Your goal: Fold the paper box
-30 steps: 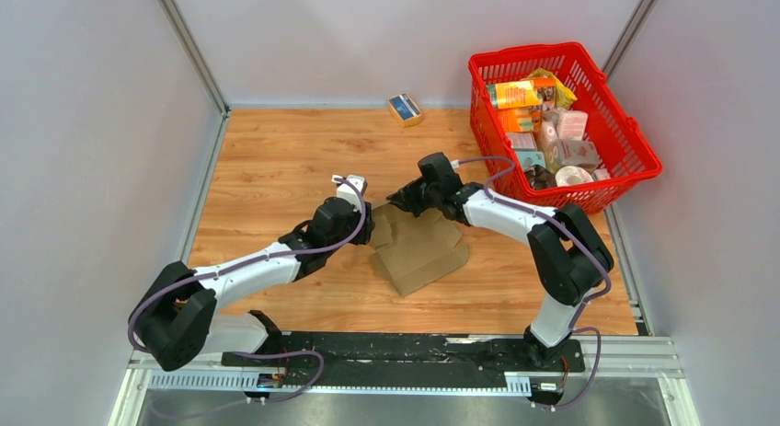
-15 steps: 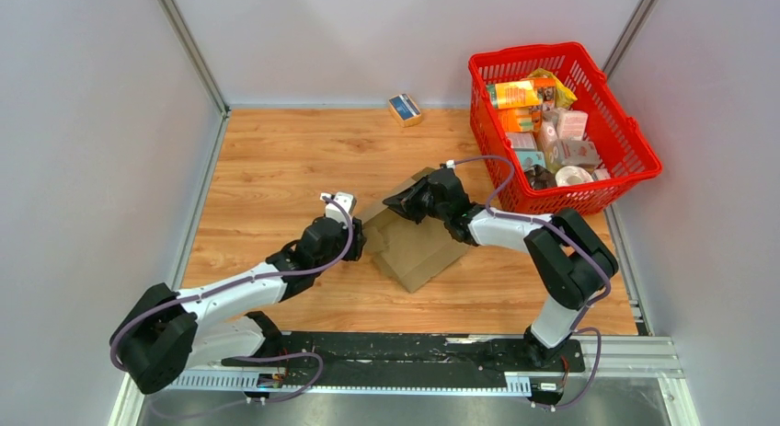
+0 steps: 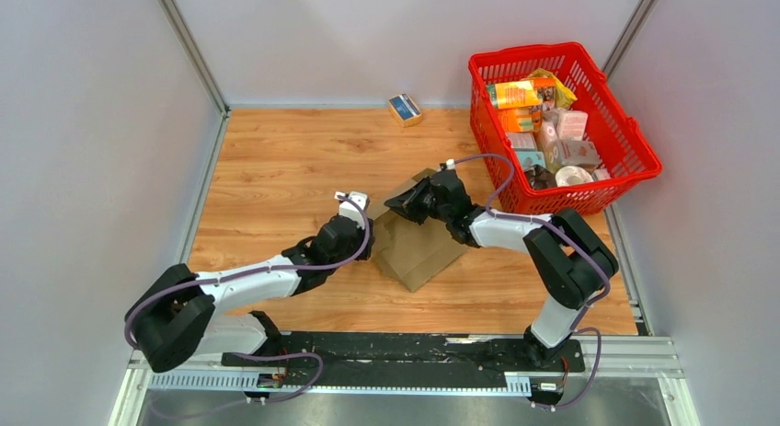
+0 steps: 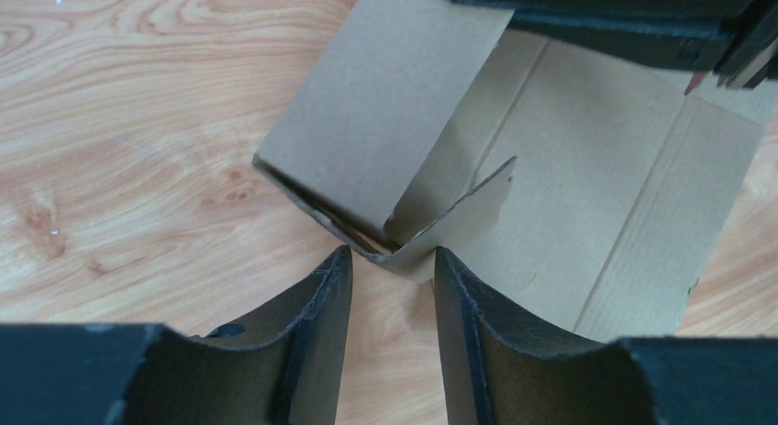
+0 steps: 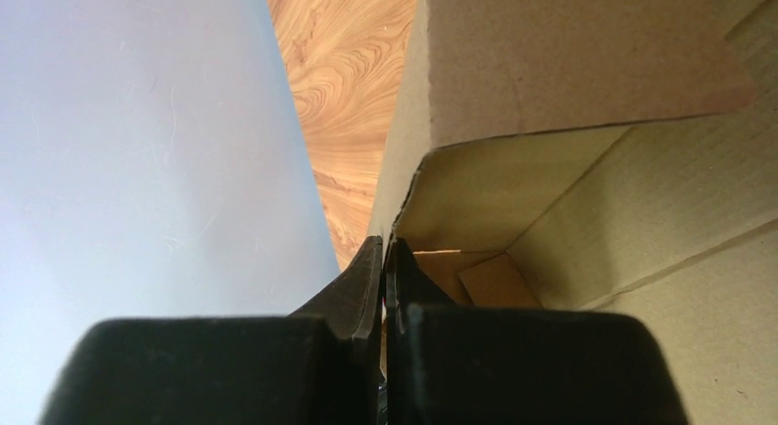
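Bright, even, diffuse light fills the overhead view, which is sharp throughout; only soft shadows lie on the worktop (image 3: 276,168). The left wrist view shows crisp wood grain, with the left claw (image 4: 392,255) slightly soft up close. In the right wrist view the paper box (image 5: 550,67) is shaded inside, and the right claw (image 5: 381,246) is blurred.

My left arm reaches low and forward toward the middle, and my left gripper (image 4: 390,264) has its jaws parted with nothing between them. My right arm folds at the elbow and reaches inward, where my right gripper (image 5: 383,246) is pinched tight on a raised wall of the paper box (image 5: 569,58).
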{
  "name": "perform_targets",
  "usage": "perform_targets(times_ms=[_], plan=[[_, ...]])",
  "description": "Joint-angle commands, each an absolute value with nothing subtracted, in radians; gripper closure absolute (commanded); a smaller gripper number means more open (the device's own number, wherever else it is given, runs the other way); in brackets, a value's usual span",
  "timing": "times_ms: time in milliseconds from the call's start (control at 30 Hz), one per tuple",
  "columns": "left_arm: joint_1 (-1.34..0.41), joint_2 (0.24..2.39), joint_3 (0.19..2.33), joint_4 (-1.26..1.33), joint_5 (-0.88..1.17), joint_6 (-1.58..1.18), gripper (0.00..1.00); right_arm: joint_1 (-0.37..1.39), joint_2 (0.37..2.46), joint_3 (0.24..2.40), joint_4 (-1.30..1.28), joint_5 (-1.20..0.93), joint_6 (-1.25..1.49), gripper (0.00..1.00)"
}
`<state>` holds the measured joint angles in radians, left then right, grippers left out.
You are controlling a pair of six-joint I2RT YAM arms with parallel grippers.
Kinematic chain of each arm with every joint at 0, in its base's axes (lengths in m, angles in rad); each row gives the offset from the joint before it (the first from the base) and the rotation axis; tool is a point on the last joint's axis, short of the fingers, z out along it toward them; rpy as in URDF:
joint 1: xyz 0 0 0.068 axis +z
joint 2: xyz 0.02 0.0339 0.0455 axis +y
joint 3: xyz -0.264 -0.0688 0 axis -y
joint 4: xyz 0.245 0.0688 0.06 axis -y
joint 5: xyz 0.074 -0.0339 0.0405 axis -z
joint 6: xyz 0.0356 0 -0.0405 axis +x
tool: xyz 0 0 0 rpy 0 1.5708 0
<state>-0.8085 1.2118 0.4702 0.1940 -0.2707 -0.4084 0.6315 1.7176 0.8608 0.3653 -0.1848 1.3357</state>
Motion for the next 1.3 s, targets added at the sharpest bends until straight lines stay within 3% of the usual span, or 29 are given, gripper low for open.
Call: perform_targets(times_ms=[0, 267, 800, 1267], plan=[[-0.868, 1.258, 0.563, 0.174, -0.412, -0.446, 0.54, 0.617, 1.732, 0.828, 0.400, -0.156, 1.322, 1.00], [-0.936, 1.330, 0.611, 0.124, -0.603, -0.500, 0.55, 0.620, 1.706, 0.752, 0.475, -0.130, 1.319, 1.00], [-0.982, 1.302, 0.520, 0.184, -0.586, -0.531, 0.53, 0.615, 1.686, 0.641, 0.535, -0.144, 1.204, 1.00], [-0.928, 1.146, 0.483, 0.133, -0.696, -0.460, 0.47, 0.709, 1.796, 0.859, 0.650, -0.098, 1.433, 1.00]])
